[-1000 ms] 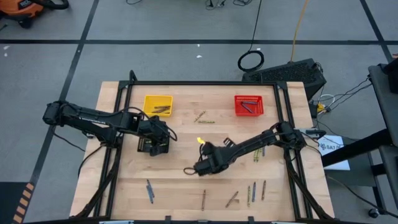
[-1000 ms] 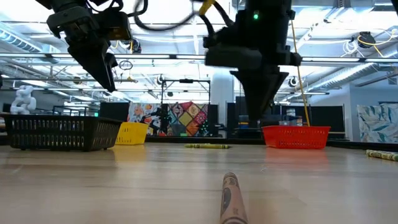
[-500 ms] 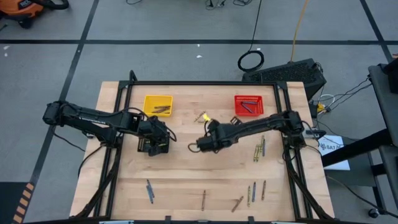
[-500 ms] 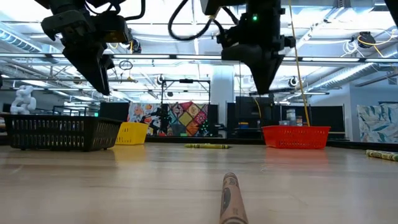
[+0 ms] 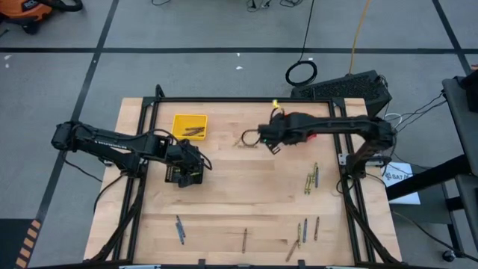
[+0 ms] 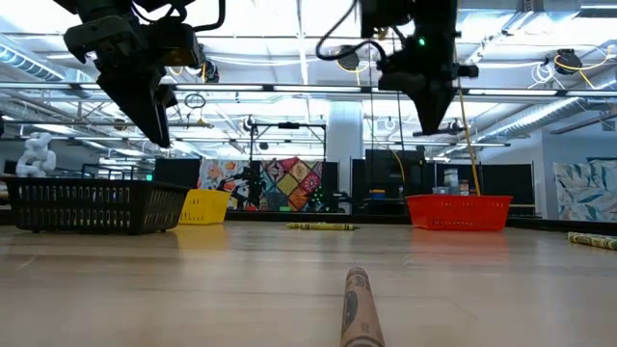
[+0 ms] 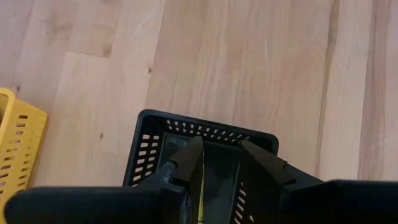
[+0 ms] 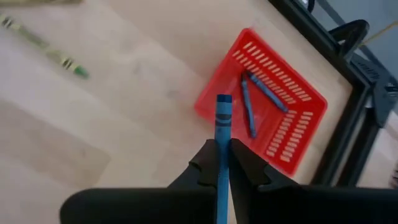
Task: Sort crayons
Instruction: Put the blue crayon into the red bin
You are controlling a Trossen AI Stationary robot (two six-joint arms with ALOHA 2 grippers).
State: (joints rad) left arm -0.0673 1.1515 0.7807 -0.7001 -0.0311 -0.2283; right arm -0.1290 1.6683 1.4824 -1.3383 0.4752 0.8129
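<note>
No legible text, seemingly.

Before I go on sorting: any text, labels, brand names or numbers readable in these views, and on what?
None can be read.
Crayon nearest the low camera: paper wrapper with markings, too blurred to read.
Blue crayon in the right gripper: dark bands on the wrapper, no legible words.
White sheet off the table's right edge: dark print, too small to read.
Baskets, red, yellow and black: no labels show.
</note>
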